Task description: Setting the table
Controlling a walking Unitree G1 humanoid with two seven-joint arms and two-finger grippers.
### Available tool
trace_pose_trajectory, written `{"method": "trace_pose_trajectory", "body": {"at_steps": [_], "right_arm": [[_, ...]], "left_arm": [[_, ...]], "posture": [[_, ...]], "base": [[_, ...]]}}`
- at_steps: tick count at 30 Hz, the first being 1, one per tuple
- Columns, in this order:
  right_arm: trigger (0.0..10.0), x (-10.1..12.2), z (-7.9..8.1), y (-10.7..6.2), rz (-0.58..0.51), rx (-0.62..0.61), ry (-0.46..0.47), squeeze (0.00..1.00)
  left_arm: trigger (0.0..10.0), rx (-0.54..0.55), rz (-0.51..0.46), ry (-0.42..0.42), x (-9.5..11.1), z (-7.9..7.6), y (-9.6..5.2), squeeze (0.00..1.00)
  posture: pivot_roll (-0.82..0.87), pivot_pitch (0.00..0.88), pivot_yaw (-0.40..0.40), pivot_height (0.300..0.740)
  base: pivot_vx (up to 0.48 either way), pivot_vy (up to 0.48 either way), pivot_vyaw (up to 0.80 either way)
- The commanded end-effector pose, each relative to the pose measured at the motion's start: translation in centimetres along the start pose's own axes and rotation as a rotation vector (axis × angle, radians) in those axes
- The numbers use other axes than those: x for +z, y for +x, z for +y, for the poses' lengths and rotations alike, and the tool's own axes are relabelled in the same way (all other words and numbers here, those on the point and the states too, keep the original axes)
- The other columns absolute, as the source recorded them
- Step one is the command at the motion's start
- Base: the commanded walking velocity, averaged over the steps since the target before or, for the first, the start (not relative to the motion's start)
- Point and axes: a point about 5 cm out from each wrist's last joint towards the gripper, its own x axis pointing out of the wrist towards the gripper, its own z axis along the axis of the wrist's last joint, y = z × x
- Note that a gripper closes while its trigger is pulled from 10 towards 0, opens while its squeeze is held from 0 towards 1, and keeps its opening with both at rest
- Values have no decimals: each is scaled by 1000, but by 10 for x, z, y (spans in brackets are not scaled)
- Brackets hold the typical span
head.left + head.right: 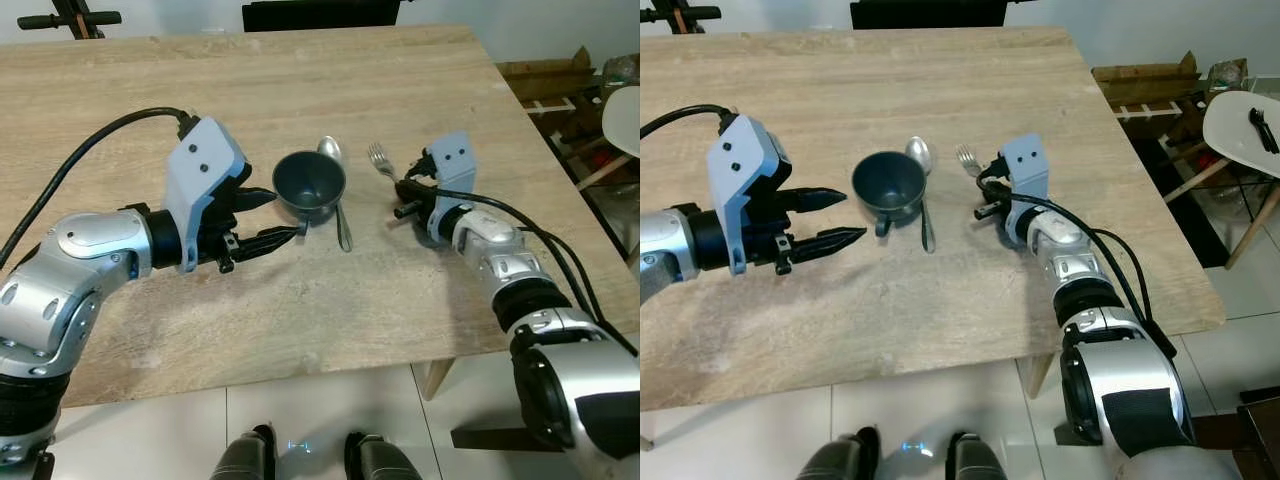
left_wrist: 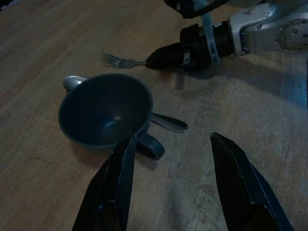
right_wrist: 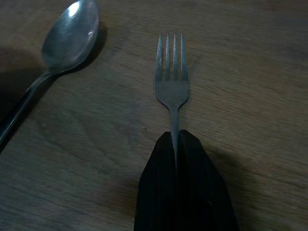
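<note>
A dark blue-grey cup (image 1: 310,184) stands upright on the wooden table (image 1: 300,80), its handle (image 2: 151,147) pointing towards me. A spoon (image 1: 339,205) lies just behind and to the right of the cup, partly hidden by it. My left gripper (image 1: 275,216) is open just left of the cup; the handle lies close by one fingertip (image 2: 130,144). A metal fork (image 3: 172,82) lies flat to the right of the spoon. My right gripper (image 3: 176,140) is shut on the fork's handle, low at the table top.
The table's right edge runs close beside my right arm (image 1: 500,260), and the near edge is just below both arms. A white chair (image 1: 1240,130) and cardboard boxes (image 1: 1140,85) stand on the floor to the right. A dark chair (image 1: 320,12) is at the far side.
</note>
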Motion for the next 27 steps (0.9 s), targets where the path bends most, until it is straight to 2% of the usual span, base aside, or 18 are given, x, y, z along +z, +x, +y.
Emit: {"method": "trace_pose_trajectory", "body": {"at_steps": [1,3,5,6,7,8,10,11,14,16,18,21,22,23,27], "right_arm": [[0,-30,-2,-6,110,-26,77,0],[0,-24,-4,-6,77,-42,100,0],[0,-10,-8,-5,-2,-65,139,0],[0,-10,-8,-5,-2,-65,139,0],[7686,1,-11,-4,-64,-77,168,0],[10000,10,-12,-5,-125,-75,190,0],[10000,30,-13,-8,-246,-67,207,0],[10000,30,-13,-8,-246,-67,207,0],[10000,57,-6,-24,-424,-52,182,0],[10000,63,2,-36,-484,-46,181,0],[10000,59,14,-54,-515,-47,168,0],[10000,55,17,-58,-513,-53,174,0],[10000,50,20,-64,-511,-72,165,0],[10000,41,25,-77,-503,-129,163,0],[10000,34,26,-87,-498,-201,186,0]], "left_arm": [[10000,1,5,3,-3,-2,3,63],[10000,14,-1,1,-3,-1,5,59],[10000,47,-13,-2,-3,1,7,59],[10000,47,-13,-2,-3,1,7,59],[10000,75,-30,-9,-3,3,8,59],[10000,98,-44,-15,-2,5,10,55],[10000,148,-77,-27,1,9,11,63],[10000,148,-77,-27,1,9,11,63],[10000,242,-114,-56,2,13,12,59],[10000,292,-122,-73,-1,13,12,59],[10000,334,-118,-93,-6,10,12,63],[10000,351,-113,-93,-8,9,12,63],[10000,373,-107,-93,-10,8,12,67],[10000,428,-105,-111,-14,7,13,67],[10000,474,-106,-134,-17,6,14,82]], "posture": [[101,191,41,740],[93,186,40,740],[82,180,36,740],[82,180,36,740],[77,174,34,740],[66,165,31,740],[55,157,30,740],[55,157,30,740],[32,144,30,740],[20,137,29,740],[-3,123,27,740],[-3,123,27,740],[-13,115,30,740],[-20,111,31,740],[-42,100,42,740]], "base": [[0,0,0],[0,0,0],[0,0,0],[0,0,0],[0,0,0],[0,0,0],[0,0,0],[0,0,0],[0,0,0],[0,0,0],[0,0,0],[0,0,0],[0,0,0],[0,0,0],[0,0,0]]}}
